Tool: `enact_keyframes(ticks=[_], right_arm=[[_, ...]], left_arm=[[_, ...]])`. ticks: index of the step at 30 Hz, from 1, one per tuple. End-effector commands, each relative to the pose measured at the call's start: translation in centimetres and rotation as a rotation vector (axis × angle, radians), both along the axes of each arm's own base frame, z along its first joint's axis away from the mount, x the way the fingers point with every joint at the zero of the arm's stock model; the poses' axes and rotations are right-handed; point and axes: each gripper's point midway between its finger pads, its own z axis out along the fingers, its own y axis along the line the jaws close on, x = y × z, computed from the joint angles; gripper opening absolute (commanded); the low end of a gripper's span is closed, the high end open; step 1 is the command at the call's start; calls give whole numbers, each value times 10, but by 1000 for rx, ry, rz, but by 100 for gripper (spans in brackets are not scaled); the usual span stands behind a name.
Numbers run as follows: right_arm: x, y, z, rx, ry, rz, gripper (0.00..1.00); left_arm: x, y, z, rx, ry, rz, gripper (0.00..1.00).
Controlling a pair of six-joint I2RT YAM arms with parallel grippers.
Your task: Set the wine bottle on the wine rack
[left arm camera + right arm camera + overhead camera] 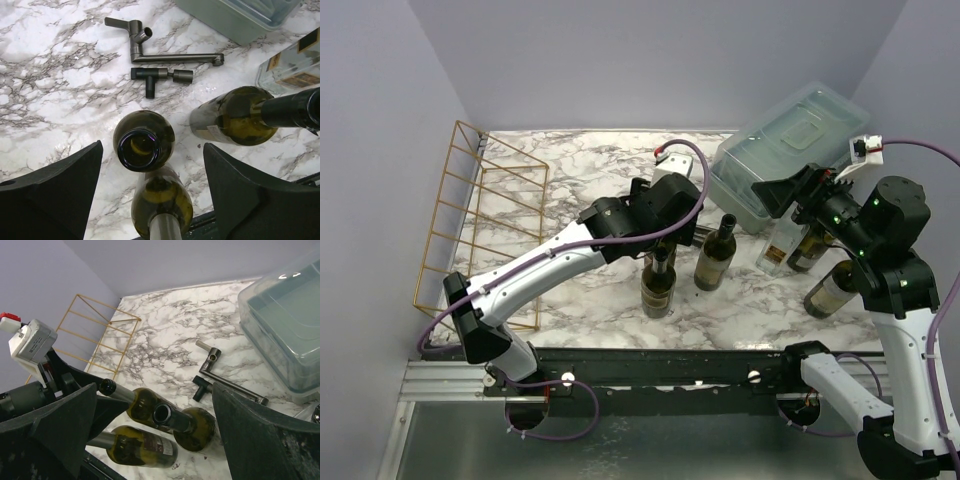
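While the rack (480,215) stands bare at far left, the left gripper (152,145) hangs wide over an upright bottle (143,125)
Mid-table and well apart from the rack, the bottle is ungripped; lifting, carrying and racking are all left to do. Neighbour bottles (232,117) crowd close, tools (165,52) and box (790,140) lie beyond, and the right gripper (154,386) gapes empty

Marble-look table (590,170) — gold wire rack (480,225) on the left, grey lidded box (790,150) back right, upright bottles (715,258) and metal fittings (165,55) mid-table.
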Motion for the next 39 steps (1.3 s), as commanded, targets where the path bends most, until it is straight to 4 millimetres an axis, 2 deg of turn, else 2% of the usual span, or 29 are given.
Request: enact_keyframes(ticks=[1, 9, 17, 22, 25, 33, 39], right_arm=[[-2, -4, -1, -15, 0, -19, 100], [-2, -7, -7, -23, 11, -30, 100], [-1, -6, -9, -24, 19, -28, 100], [-1, -7, -10, -31, 20, -30, 100], [-2, -7, -10, -32, 21, -32, 100], [-3, -10, -12, -38, 23, -47, 100], [-3, -11, -12, -37, 24, -49, 100]], left_arm=[[7, 3, 4, 43, -21, 34, 79], [10, -2, -11, 75, 3, 39, 66], [13, -3, -15, 94, 1, 45, 52], [15, -2, -15, 102, -8, 53, 51], [17, -3, -14, 109, -11, 50, 47], [17, -1, -9, 111, -19, 47, 26], [25, 8, 12, 107, -55, 54, 9]])
